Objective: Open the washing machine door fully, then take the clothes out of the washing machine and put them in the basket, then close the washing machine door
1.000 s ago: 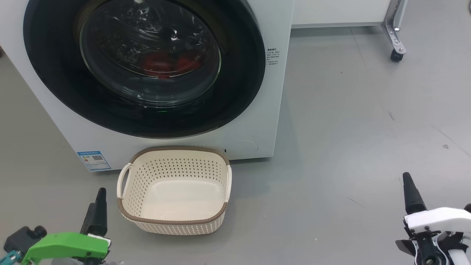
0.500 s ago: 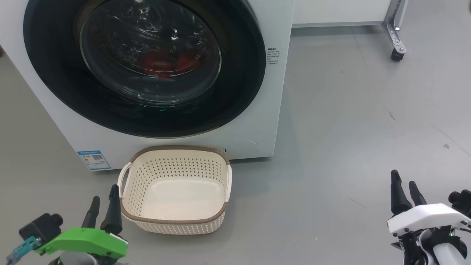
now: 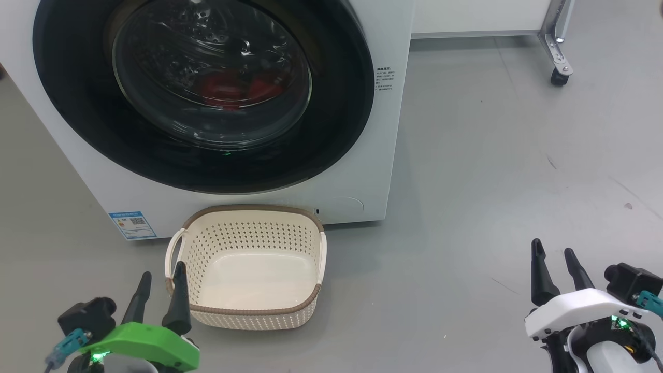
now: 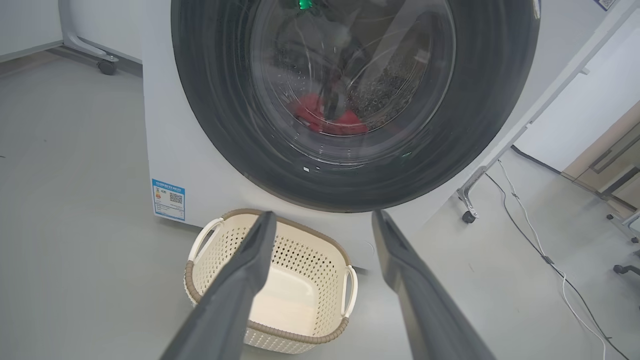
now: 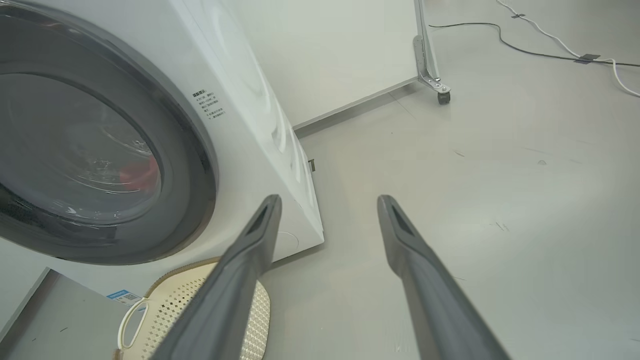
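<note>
The white washing machine [image 3: 362, 31] fills the upper left of the head view. Its washing machine door [image 3: 77, 124] with the glossy black rim sits shut against the front. Red clothes [image 3: 235, 88] show through the glass, also as clothes [image 4: 325, 117] in the left wrist view. The cream basket [image 3: 246, 210] stands empty on the floor right below the door. My left gripper [image 3: 163, 277] is open at the basket's near left corner. My right gripper [image 3: 553, 255] is open at the lower right, over bare floor.
Grey floor [image 3: 492, 171] stretches right of the machine. A wheeled metal frame leg [image 3: 557, 57] stands at the back right. In the left wrist view cables [image 4: 530, 230] trail across the floor by another caster [image 4: 467, 216]. A blue label [image 3: 132, 224] marks the machine's lower left.
Both grippers have turned, so that each now shows two spread fingers. The left one has shifted right toward the basket, the right one left. Washer and basket have not moved.
</note>
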### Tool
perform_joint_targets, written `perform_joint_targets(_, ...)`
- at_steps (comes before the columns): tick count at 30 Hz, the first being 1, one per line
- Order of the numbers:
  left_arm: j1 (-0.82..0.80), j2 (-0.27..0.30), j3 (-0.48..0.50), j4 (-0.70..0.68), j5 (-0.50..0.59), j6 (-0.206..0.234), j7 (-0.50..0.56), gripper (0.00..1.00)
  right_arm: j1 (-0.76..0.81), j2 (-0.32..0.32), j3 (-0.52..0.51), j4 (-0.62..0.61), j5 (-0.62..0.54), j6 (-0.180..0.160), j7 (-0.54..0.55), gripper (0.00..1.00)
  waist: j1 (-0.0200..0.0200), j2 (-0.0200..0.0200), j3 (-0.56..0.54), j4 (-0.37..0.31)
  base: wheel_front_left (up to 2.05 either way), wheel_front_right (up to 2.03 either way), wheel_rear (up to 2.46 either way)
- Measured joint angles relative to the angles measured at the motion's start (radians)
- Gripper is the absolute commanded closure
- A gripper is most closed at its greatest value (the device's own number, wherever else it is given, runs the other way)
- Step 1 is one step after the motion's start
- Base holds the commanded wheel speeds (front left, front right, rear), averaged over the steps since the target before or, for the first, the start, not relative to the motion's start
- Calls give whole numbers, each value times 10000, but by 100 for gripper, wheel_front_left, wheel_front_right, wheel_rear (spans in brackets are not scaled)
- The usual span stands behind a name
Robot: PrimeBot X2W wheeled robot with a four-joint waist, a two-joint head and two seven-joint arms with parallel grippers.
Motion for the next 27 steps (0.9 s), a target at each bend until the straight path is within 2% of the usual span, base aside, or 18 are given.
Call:
perform_joint_targets(13, 21, 2, -554, 27, 1661, 334, -439, 0, 0, 6, 458, -81, -1756, -267, -378, 0, 0, 0, -23, 30, 0, 0, 0)
perform_joint_targets(25, 32, 0, -884, 105, 2911, 612, -848, 0, 0, 42, 642, -182, -3114, -284, -790, 0, 0, 0, -28, 15, 0, 0, 0)
perform_joint_targets(27, 32, -2, -901, 119, 3081, 665, -859, 0, 1, 42, 681, -182, -3388, -366, -849, 0, 0, 0, -29, 12, 0, 0, 0)
